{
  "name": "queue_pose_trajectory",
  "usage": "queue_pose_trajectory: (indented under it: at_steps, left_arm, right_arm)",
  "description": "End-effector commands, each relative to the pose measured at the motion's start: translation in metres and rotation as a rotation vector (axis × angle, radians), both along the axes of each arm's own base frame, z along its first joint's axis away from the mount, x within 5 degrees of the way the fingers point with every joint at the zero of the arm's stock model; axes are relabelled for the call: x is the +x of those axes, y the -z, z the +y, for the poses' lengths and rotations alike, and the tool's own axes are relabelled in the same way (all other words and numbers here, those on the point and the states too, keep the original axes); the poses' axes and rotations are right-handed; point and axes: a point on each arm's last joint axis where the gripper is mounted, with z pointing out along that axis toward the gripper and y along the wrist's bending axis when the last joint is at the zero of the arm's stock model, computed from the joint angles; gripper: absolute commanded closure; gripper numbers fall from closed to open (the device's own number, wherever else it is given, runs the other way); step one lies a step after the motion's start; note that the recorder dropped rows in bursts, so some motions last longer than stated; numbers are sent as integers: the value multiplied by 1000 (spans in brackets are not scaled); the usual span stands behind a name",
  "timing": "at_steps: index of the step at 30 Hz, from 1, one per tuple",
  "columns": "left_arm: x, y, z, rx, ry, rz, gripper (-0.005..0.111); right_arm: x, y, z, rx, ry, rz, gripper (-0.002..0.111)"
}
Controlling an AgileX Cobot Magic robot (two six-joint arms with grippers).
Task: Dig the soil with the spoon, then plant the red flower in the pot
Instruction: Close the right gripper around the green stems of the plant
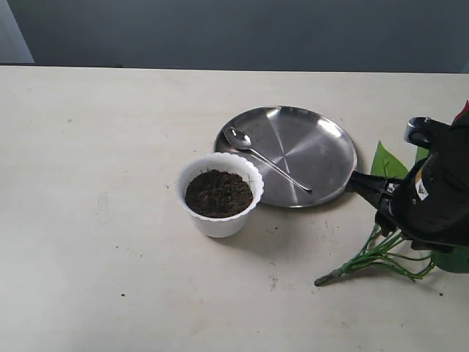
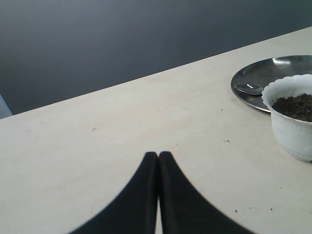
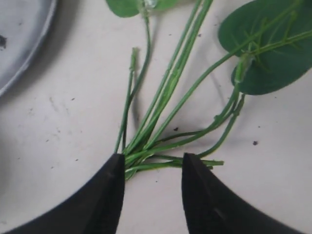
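Table [image 1: 110, 220]: pale, scuffed, carrying everything you see below.

Steel plate [image 1: 308, 143]: round, at centre right.

Red flower [image 1: 370, 257]: lying flat at the plate's 4 o'clock, green stems [image 3: 165, 97] bunched, leaves [image 3: 273, 48] spread.

Pot [image 1: 220, 220]: white, scalloped, touching the plate's 8 o'clock edge, filled with soil [image 1: 218, 193].

Right gripper [image 3: 152, 168]: your claw is narrowly parted, held above the stem bundle, not clamped.

Left gripper [image 2: 158, 161]: fingertips pressed together, holding nothing.

Spoon [image 1: 264, 158]: on the plate, bowl toward 10 o'clock.
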Motion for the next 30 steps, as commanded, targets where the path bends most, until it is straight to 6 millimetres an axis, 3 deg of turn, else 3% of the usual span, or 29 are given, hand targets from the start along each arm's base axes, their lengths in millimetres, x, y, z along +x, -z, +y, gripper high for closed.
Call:
queue_pose_trajectory:
  at_steps: [1,5,11,27,30]
  left_arm:
    - [0,-2,-1,-16,6,-12,106]
    - [0,-2,-1,-16,6,-12,106]
    - [0,-2,-1,-16,6,-12,106]
    - [0,-2,-1,-16,6,-12,106]
    - [0,-2,-1,-16,6,-12,106]
  right_arm:
    - [4,9,-5,-50,117,6,70]
    - [11,15,2,6,138,-41,70]
    - [16,18,-1,-47,130,-76,70]
    - [17,18,-3,-76,120,-78,70]
    - [17,18,-3,-71,121,-79,61]
